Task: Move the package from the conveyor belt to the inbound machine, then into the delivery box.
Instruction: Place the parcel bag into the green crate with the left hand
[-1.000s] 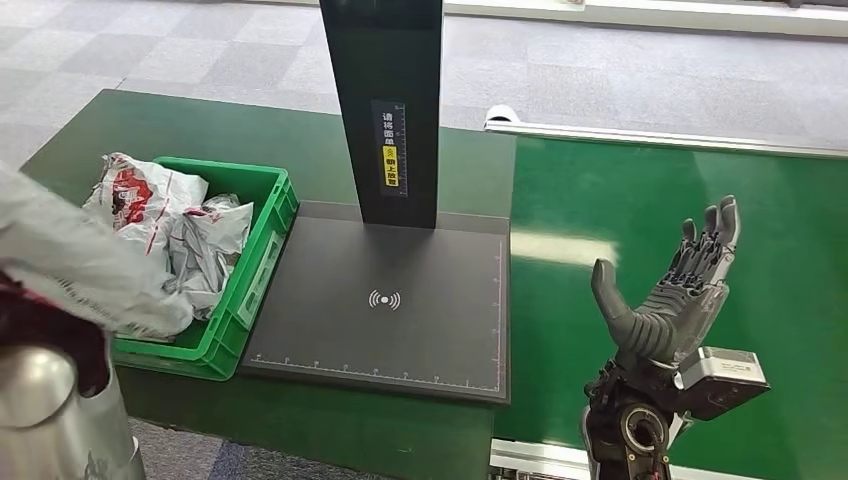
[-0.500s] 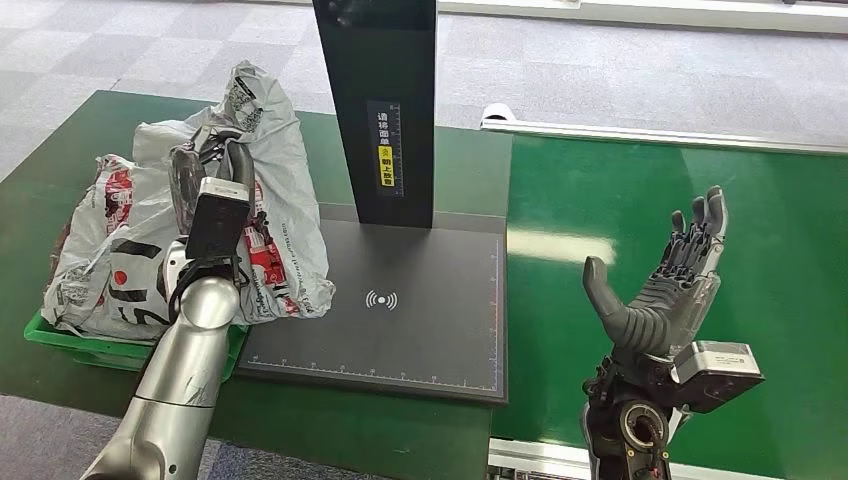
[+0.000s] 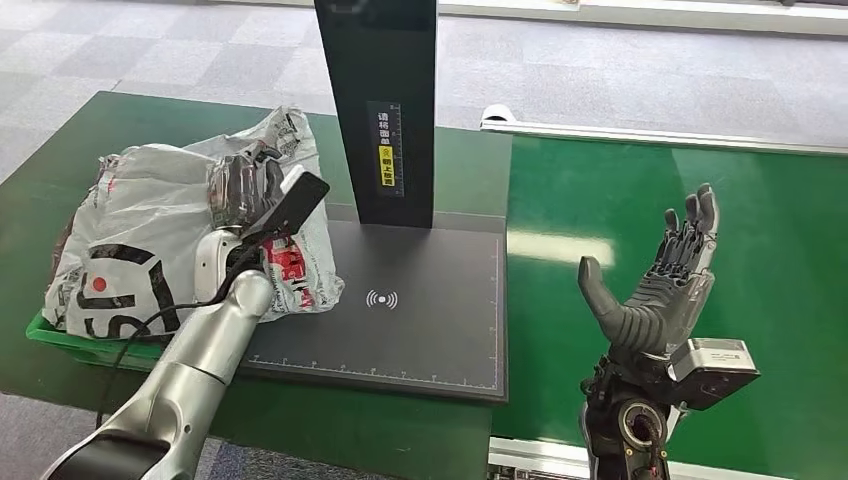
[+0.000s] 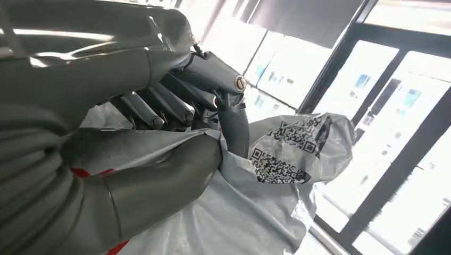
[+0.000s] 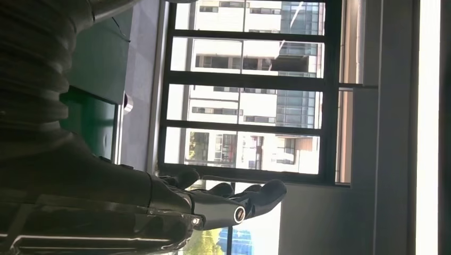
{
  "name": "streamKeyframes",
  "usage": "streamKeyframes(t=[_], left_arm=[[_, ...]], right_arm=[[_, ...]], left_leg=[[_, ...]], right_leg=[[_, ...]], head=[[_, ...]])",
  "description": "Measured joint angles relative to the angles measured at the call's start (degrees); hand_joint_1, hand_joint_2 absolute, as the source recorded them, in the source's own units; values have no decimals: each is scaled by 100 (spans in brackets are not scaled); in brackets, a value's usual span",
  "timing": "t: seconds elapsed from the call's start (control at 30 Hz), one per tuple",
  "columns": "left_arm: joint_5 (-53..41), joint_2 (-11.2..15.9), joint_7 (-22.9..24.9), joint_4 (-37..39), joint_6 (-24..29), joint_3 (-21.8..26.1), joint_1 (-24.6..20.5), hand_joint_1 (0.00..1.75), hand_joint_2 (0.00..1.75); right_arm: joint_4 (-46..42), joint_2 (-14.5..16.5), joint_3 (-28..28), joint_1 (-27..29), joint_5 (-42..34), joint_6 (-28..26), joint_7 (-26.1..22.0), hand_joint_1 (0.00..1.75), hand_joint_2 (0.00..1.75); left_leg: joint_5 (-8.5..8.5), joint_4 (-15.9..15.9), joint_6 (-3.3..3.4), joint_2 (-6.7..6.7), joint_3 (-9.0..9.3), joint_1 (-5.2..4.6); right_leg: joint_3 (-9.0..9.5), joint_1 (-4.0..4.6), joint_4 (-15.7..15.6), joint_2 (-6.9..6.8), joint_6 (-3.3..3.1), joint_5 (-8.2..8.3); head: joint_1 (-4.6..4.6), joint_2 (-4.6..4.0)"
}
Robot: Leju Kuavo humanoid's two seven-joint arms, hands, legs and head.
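Observation:
A grey plastic mailer package (image 3: 160,235) with black, white and red print lies across the green delivery box (image 3: 85,342) at the left, its right end overhanging the black inbound machine's scan plate (image 3: 400,310). My left hand (image 3: 245,185) grips the package's upper part; in the left wrist view the fingers (image 4: 213,85) and thumb pinch the grey film (image 4: 250,207) near its QR label (image 4: 282,151). My right hand (image 3: 660,285) hovers palm up, fingers spread and holding nothing, above the green conveyor belt (image 3: 770,250).
The machine's black upright column (image 3: 380,100) stands behind the scan plate, just right of the package. More bagged parcels (image 3: 110,175) lie in the box beneath the held one. The green tabletop (image 3: 90,130) ends at grey floor tiles on the left and front.
My left arm swung in from the lower left over the box, carrying the package. Since half a second ago the package has sunk lower and my left hand has tilted toward the column. The right hand barely shifted.

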Motion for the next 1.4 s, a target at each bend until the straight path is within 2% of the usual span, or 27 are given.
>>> streamKeyframes(t=[0.07,0.17,0.3,0.4,0.63,1.07,1.2,1.4], left_arm=[[-551,8,276,602,332,-52,-172,175,175],[-1111,17,868,1196,479,-127,-383,175,175],[-1696,99,1594,1600,572,-142,-515,175,175],[-1951,208,1881,1783,641,-96,-579,175,175],[-2062,430,1865,2024,674,267,-727,175,175],[-2177,484,1756,2017,704,582,-728,175,175],[-2161,463,1188,1391,707,1178,-553,0,175],[-1540,154,-795,268,709,2479,-318,0,175]], right_arm=[[2,1,-4,2,-1,-3,26,0,175],[2,3,-5,2,0,-19,68,0,175],[2,1,-5,3,0,-38,86,0,175],[2,1,-2,18,1,-55,89,0,175],[2,-17,9,109,7,-101,89,0,175],[2,-29,28,136,2,-132,89,0,175],[4,-38,57,154,-3,-157,91,0,175],[33,-42,88,149,-34,-166,128,0,175]], left_leg=[[1,0,-2,9,0,0],[1,0,-3,8,-2,0],[1,0,-3,8,-5,0],[1,-1,-3,8,-5,1],[2,-1,-3,7,-5,1],[1,-1,-4,8,-6,1],[2,-1,-4,11,-6,2],[1,-1,-4,8,-8,1]], right_leg=[[-5,0,1,9,0,3],[-6,0,1,9,0,3],[-9,1,2,9,0,2],[-9,1,2,9,-1,1],[-9,2,2,8,-1,1],[-9,2,2,9,-1,2],[-12,3,3,11,-1,1],[-11,2,2,8,-1,0]], head=[[0,0],[-1,0],[0,0],[0,0],[-1,0],[-1,0],[-1,0],[1,0]])
